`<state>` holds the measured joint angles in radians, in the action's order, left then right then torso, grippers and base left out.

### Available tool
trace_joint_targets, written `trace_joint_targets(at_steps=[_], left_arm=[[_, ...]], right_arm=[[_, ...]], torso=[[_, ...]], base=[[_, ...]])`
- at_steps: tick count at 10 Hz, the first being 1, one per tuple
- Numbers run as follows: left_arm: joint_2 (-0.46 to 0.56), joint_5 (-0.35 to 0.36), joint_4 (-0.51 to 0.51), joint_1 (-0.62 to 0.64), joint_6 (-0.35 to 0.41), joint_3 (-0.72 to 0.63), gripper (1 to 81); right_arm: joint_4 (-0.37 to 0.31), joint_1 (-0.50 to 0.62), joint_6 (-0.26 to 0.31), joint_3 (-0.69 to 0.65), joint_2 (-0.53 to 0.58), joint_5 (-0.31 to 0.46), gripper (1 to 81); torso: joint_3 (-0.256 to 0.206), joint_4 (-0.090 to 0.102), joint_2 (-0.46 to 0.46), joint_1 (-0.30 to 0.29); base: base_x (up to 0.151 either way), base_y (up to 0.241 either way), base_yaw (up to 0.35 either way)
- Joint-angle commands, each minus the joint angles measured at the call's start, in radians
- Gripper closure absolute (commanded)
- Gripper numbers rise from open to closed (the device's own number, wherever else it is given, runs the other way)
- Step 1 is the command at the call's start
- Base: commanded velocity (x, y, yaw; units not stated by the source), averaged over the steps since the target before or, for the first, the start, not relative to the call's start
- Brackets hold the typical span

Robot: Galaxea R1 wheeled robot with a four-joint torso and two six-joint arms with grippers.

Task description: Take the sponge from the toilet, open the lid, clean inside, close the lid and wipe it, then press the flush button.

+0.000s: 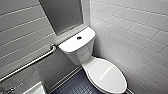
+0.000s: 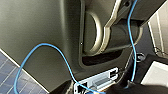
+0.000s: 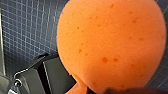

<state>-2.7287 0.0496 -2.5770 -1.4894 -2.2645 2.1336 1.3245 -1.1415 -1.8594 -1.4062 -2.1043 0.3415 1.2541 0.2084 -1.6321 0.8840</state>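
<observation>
The white toilet stands in the corner of the tiled room, its oval lid shut and lying flat. On top of the tank sits the small dark flush button. The orange sponge looms very close in the right wrist view, hanging above the dark blue tiled floor, and my right gripper is shut on it. My left gripper stands open with nothing in it, close to my own dark body.
A metal grab bar slants along the left wall. A grey panel hangs above the tank. White tiled walls close in on both sides. Dark blue floor tiles lie left of the bowl, with a white object at the near left.
</observation>
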Motion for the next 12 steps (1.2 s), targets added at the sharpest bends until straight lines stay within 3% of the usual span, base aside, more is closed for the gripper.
trace_joint_targets(at_steps=[1,4,5,6,9,12], left_arm=[[0.085,-0.022,-0.005,0.034,-0.003,-0.089,1.0],[0.095,-0.02,-0.003,0.07,-0.006,-0.086,1.0],[0.099,-0.02,-0.002,0.077,-0.007,-0.087,1.0],[0.099,-0.02,-0.002,0.082,-0.007,-0.087,1.0],[0.101,-0.02,-0.002,0.093,-0.023,-0.087,1.0],[0.075,-0.02,-0.003,0.093,-0.021,-0.061,1.0]], right_arm=[[0.032,-0.071,0.003,-0.007,-0.054,0.022,81.1],[0.032,-0.132,0.005,-0.172,-0.173,-0.022,81.1],[0.032,-0.154,0.005,-0.23,-0.2,-0.078,81.1],[0.033,-0.18,0.005,-0.309,-0.231,-0.153,81.1],[0.085,-0.264,0.017,-0.559,-0.349,-0.371,81.1],[0.099,-0.303,0.016,-0.746,-0.437,-0.438,81.1]], torso=[[-0.073,-0.069,0.094,-0.06],[-0.107,-0.101,0.195,-0.126],[-0.075,-0.071,0.227,-0.147],[-0.081,-0.081,0.261,-0.17],[-0.087,-0.083,0.373,-0.243],[-0.087,-0.084,0.48,-0.312]], base=[[0.0,0.0,0.0],[0.0,0.0,0.0],[0.0,0.0,0.0],[0.0,0.0,0.0],[0.0,0.0,0.0],[0.0,0.0,0.0]])
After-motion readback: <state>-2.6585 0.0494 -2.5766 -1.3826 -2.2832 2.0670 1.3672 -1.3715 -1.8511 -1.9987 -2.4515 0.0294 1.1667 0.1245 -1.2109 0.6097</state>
